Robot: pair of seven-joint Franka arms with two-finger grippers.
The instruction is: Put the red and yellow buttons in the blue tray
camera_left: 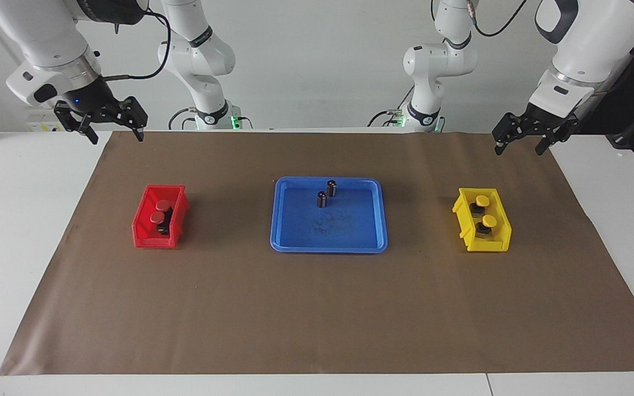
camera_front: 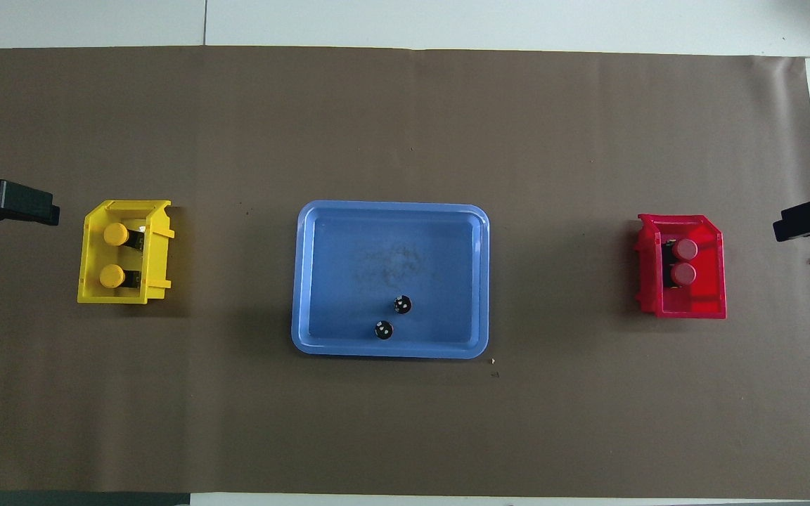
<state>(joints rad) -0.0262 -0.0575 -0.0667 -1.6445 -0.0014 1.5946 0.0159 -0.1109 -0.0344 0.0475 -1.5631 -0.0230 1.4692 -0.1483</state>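
buttons (camera_left: 161,212) sat in my red (camera_left: 142,224) and yellow bins (camera_left: 497,221), blue tray (camera_left: 328,246) between; both jaws hung apart, empty.

- Brown paper sheet (camera_left: 317,308) covers most of my white counter (camera_left: 20,231).
- Red bin (camera_left: 142,231) rests on that sheet, toward my right arm's end.
- Yellow bin (camera_left: 501,228) rests on the sheet, toward my left arm's end.
- Two dark capless cylinders (camera_left: 327,193) stand upright over the sheet's middle.

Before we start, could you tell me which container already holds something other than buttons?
The blue tray, midway between the two bins: it holds two dark capless cylinders.
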